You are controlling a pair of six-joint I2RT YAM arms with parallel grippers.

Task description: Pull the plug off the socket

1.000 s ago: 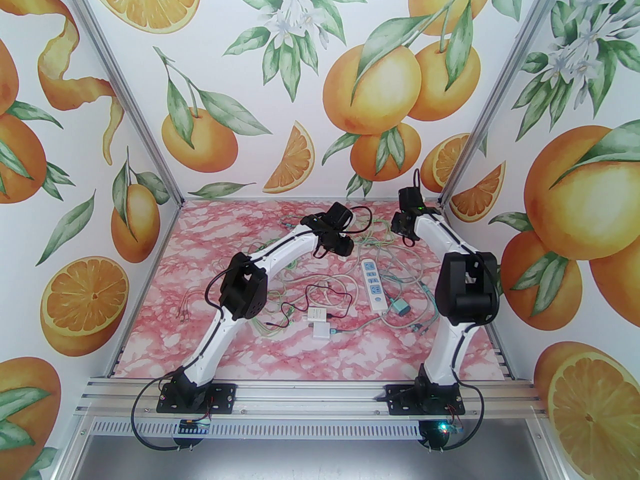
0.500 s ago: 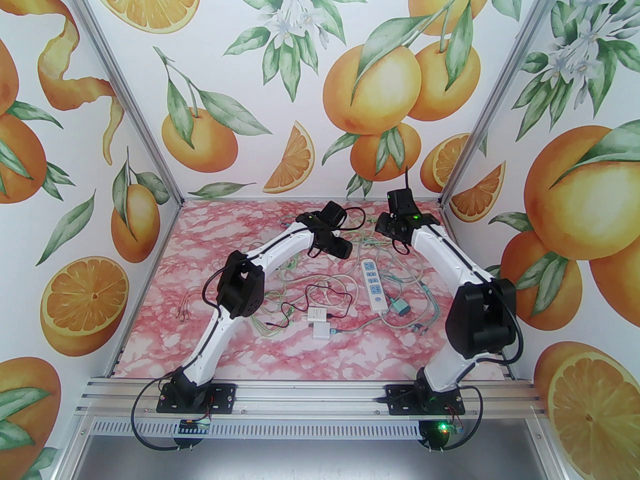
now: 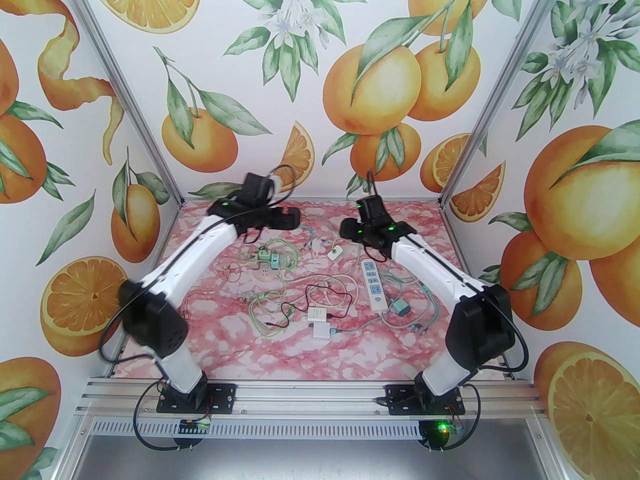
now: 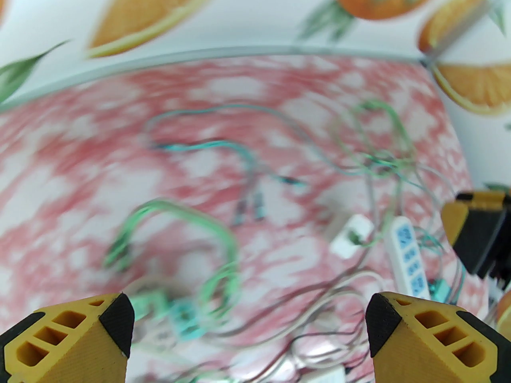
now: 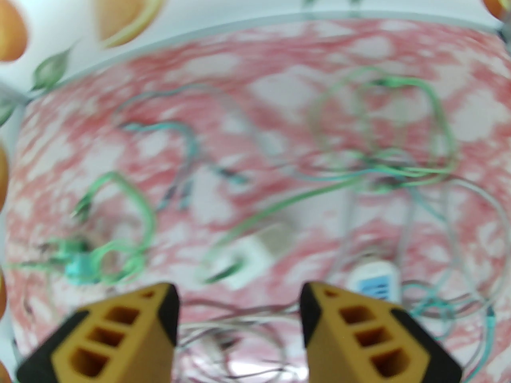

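Socket strip [image 3: 373, 284] runs near-far (plug [image 3: 335, 253] prob. out); L end effector [image 4: 249, 309] wide, R [image 5: 239, 297] narrower.

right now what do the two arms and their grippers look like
Left arm and right arm: white curved links, black boxy joints, black base plates, thin black cables looping alongside and small green lights near the wrists. Left gripper and right gripper: yellow wedge-shaped fingers with hollow cells and black tip pads.
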